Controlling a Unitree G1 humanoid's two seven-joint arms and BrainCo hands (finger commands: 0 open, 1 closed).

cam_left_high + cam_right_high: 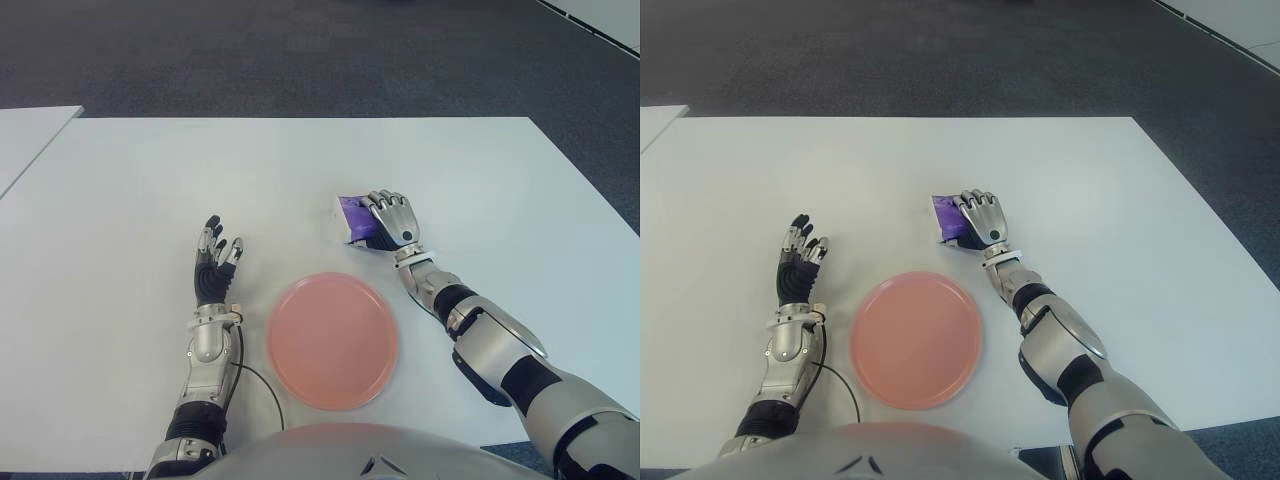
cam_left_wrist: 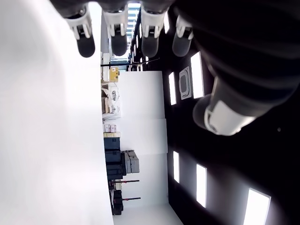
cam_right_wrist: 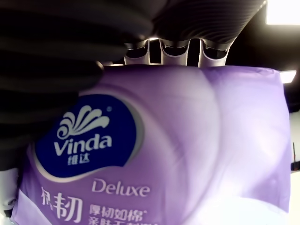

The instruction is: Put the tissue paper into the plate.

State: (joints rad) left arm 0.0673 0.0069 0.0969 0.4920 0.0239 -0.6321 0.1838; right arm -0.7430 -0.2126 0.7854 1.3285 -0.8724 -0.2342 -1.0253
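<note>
Step in hand: the grasp. My right hand (image 1: 392, 222) lies over the purple Vinda tissue pack (image 1: 352, 215), fingers curled around it; the pack sits on the white bench (image 1: 480, 190), just beyond the pink plate (image 1: 333, 340). Left hand (image 1: 213, 262), fingers spread and holding nothing, shows left of the plate. Next move, as I judge it: lift, draw back over the plate, release.

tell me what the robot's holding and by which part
The right hand is closed over the top of the purple tissue pack, which lies on the table.
</note>
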